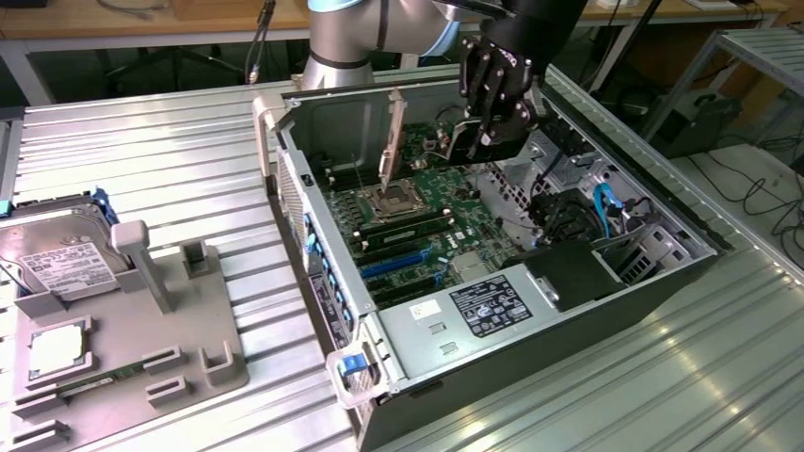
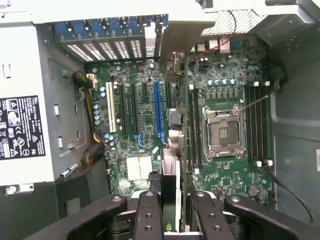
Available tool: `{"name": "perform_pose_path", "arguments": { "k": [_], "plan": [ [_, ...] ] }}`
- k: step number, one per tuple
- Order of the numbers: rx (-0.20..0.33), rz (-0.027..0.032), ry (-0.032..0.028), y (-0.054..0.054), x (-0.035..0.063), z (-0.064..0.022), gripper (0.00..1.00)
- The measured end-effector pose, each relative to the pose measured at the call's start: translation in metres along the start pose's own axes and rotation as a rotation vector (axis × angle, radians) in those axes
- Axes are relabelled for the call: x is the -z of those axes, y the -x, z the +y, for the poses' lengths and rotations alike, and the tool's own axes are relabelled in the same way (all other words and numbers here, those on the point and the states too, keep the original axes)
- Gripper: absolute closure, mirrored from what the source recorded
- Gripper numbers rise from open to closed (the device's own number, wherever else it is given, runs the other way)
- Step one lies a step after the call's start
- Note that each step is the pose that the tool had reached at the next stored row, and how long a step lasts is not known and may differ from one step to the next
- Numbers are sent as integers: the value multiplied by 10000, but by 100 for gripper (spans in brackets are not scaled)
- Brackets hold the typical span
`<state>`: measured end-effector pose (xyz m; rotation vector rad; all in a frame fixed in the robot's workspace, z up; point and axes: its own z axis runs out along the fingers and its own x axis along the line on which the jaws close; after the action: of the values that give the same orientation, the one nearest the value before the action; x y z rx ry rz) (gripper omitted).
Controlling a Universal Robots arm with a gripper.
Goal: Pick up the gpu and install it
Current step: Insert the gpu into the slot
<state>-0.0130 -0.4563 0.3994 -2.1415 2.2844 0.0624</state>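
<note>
End effector [image 1: 484,132]: gripping the gpu [image 2: 171,200] edge-on between its fingers [image 2: 149,215], hanging over the far part of the open computer case [image 1: 628,292].
Gpu: standing on edge above the motherboard [image 2: 145,120], just beside the CPU socket [image 2: 223,131].

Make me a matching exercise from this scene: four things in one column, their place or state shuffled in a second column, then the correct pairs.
Things:
1. gpu
2. hard drive
3. CPU socket
4. gripper

Place or state:
A. on the grey fixture outside the case
B. on the motherboard, no cooler on it
C. shut on the card's edge
D. on edge over the motherboard, held

Pairs: 1-D, 2-A, 3-B, 4-C
</note>
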Motion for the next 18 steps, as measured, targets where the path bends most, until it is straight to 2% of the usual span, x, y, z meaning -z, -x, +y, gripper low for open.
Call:
{"name": "perform_pose_path", "arguments": {
  "k": [18],
  "plan": [
    [1778, 40, 61, 0, 0, 0, 73]
  ]
}}
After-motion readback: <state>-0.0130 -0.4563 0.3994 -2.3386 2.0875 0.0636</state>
